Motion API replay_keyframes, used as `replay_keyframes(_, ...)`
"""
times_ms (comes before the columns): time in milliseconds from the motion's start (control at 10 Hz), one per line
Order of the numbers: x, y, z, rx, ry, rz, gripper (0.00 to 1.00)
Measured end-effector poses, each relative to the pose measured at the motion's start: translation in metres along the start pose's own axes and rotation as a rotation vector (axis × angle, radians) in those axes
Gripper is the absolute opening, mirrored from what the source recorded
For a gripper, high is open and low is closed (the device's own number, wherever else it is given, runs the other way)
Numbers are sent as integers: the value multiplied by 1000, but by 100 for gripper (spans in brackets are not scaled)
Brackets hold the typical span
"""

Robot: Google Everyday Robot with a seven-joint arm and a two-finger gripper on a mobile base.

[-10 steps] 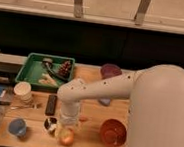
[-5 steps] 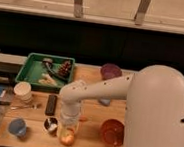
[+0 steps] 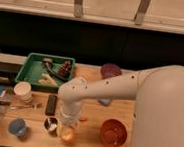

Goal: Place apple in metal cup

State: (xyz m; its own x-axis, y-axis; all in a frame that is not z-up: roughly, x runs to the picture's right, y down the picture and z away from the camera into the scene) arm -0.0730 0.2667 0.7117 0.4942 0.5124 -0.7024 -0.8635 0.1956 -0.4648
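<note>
Gripper (image 3: 67, 127) down over the apple (image 3: 67, 135) — bench's (image 3: 32, 140) front edge
Its grip cannot be told; arm (image 3: 109, 87) bent steeply down, metal cup (image 3: 51, 125) just beside

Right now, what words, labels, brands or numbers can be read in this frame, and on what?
None: no readable text on the green tray, the blue cup, the metal cup or the robot arm.
The tool is low at the apple, beside the metal cup, with no visible marking.
</note>
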Motion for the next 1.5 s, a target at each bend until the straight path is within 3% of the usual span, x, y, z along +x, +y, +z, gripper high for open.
replay_keyframes(300,-2,-4,-52,58,-65,-3,0)
replay_keyframes(500,-13,5,-90,109,-117,-46,0)
replay_keyframes(600,-20,13,-96,123,-127,-68,0)
replay_keyframes(900,-51,47,-102,154,-138,-165,0)
replay_keyframes(1300,-56,76,-86,136,-118,-253,1)
replay_keyframes(1400,-55,77,-80,126,-109,-258,7)
replay_keyframes(1500,-56,78,-69,106,-96,-262,19)
